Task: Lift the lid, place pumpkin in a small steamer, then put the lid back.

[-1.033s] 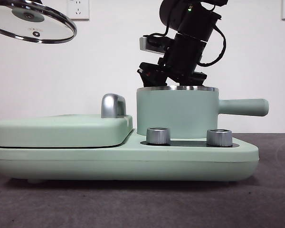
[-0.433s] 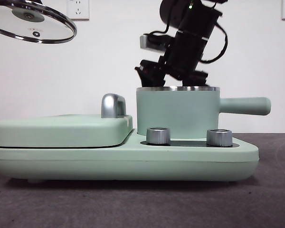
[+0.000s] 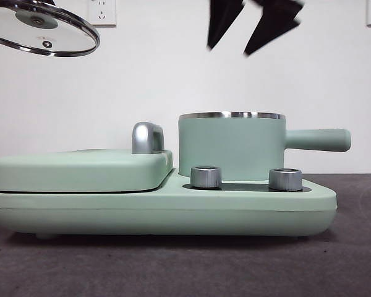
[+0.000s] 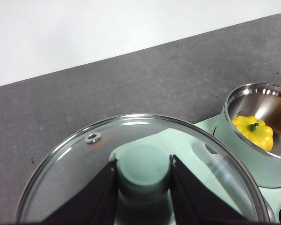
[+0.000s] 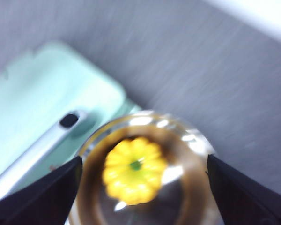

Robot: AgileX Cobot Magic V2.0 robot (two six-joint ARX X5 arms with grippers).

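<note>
The small steamer (image 3: 231, 146) stands open on the right of the mint-green cooker, its handle pointing right. The pumpkin (image 5: 134, 169) lies inside it, stem up; it also shows in the left wrist view (image 4: 254, 131), inside the steamer (image 4: 253, 154). It is hidden in the front view. My left gripper (image 4: 143, 174) is shut on the knob of the lid (image 4: 75, 178) and holds the lid (image 3: 42, 28) high at the upper left, tilted. My right gripper (image 3: 253, 28) is open and empty, high above the steamer (image 5: 196, 187).
The cooker base (image 3: 161, 207) fills the middle of the dark table. A flat rectangular cover (image 3: 80, 168) with a chrome handle (image 3: 146, 137) lies on its left half. Two steel dials (image 3: 205, 176) stand in front of the steamer. A white wall is behind.
My right gripper has risen out of the steamer to the top of the front view, empty and open, leaving the pumpkin inside. The lid and left gripper have not moved.
</note>
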